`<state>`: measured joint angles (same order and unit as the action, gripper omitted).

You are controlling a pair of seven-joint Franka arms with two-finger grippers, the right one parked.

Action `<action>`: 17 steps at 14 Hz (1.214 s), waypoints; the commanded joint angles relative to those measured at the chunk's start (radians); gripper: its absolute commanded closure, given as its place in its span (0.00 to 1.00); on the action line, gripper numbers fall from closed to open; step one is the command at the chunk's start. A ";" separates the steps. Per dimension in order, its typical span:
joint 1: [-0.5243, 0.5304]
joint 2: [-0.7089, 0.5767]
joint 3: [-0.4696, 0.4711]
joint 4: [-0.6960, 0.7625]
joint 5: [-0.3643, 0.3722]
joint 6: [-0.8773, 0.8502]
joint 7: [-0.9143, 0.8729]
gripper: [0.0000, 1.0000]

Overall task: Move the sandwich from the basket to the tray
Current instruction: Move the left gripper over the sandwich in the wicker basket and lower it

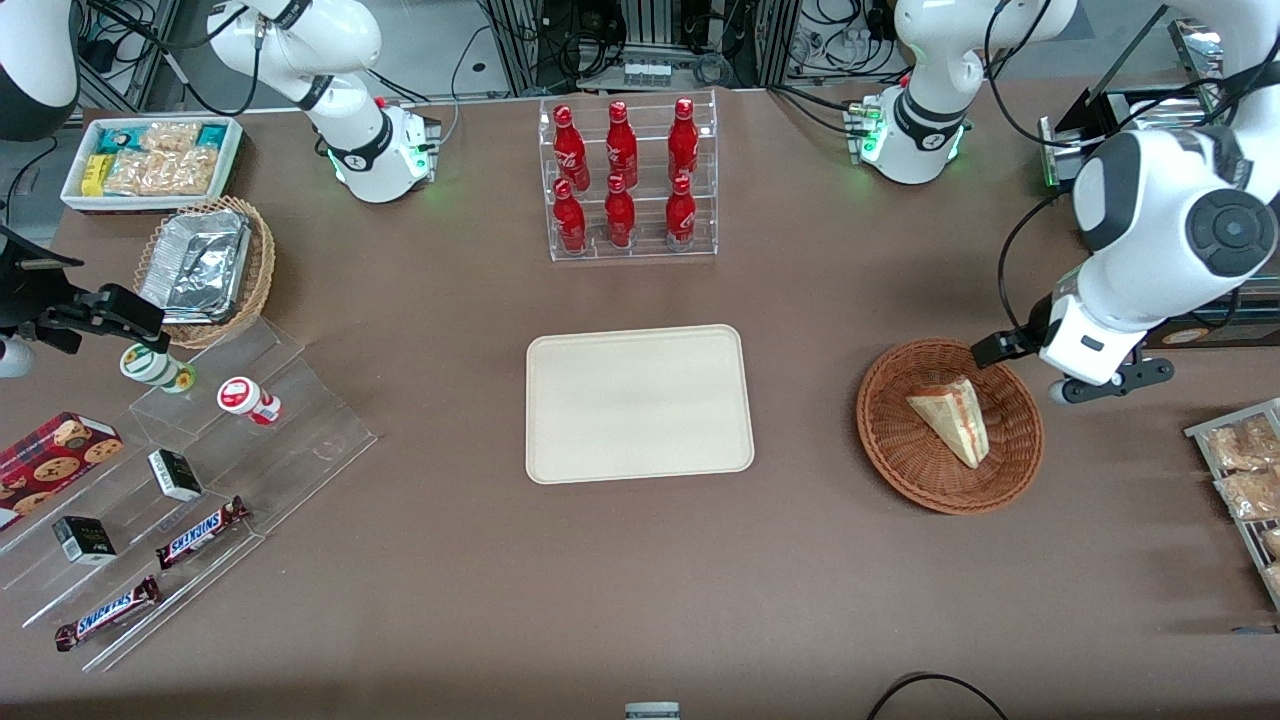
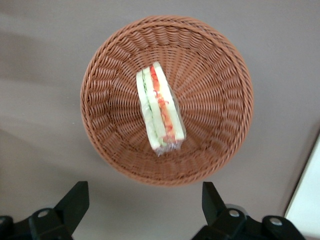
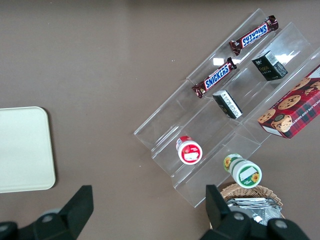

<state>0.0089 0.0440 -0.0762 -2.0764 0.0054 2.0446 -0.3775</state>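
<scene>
Gripper (image 2: 142, 207) hovers above basket (image 2: 220, 145) rim, jaws apart, empty. Sandwich (image 2: 160, 107) lies at basket centre; best descent centres over it, jaws straddling the bread faces.

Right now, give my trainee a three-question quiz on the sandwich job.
1. True or false: the sandwich already lies on the tray.
2. How many fingers of the left arm's tool show in its wrist view, and are they spread or closed?
3. The tool sits: A) above the basket, holding nothing; B) clamped on the sandwich; C) over the tray.

Key:
1. False. It lies in the basket, and the tray is bare.
2. Two, spread apart.
3. A. In the front view the arm hangs at the basket's rim toward the working arm's end of the table.
</scene>
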 commanded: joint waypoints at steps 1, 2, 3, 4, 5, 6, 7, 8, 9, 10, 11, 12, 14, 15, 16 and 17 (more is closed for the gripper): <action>0.011 0.002 -0.008 -0.074 0.008 0.116 -0.131 0.00; 0.013 0.004 -0.008 -0.105 0.007 0.174 -0.170 0.00; 0.014 0.010 -0.008 -0.120 0.007 0.215 -0.228 0.00; 0.014 0.040 -0.008 -0.117 0.005 0.227 -0.306 0.00; 0.014 0.059 -0.008 -0.114 0.008 0.242 -0.352 0.00; 0.014 0.069 -0.008 -0.119 0.010 0.270 -0.357 0.00; 0.014 0.088 -0.008 -0.117 0.010 0.273 -0.357 0.00; 0.013 0.096 -0.008 -0.116 0.011 0.278 -0.356 0.00; 0.013 0.111 -0.010 -0.114 0.013 0.285 -0.356 0.00; 0.013 0.119 -0.010 -0.114 0.011 0.298 -0.356 0.00; 0.013 0.134 -0.010 -0.113 0.011 0.308 -0.356 0.00; 0.011 0.146 -0.010 -0.110 0.011 0.318 -0.356 0.00; 0.011 0.168 -0.011 -0.106 0.011 0.344 -0.354 0.00; 0.011 0.175 -0.011 -0.105 0.011 0.348 -0.354 0.00; 0.011 0.188 -0.011 -0.096 0.011 0.347 -0.356 0.00; 0.011 0.194 -0.011 -0.093 0.011 0.348 -0.356 0.00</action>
<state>0.0117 0.2136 -0.0775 -2.1913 0.0051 2.3809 -0.7089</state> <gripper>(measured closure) 0.000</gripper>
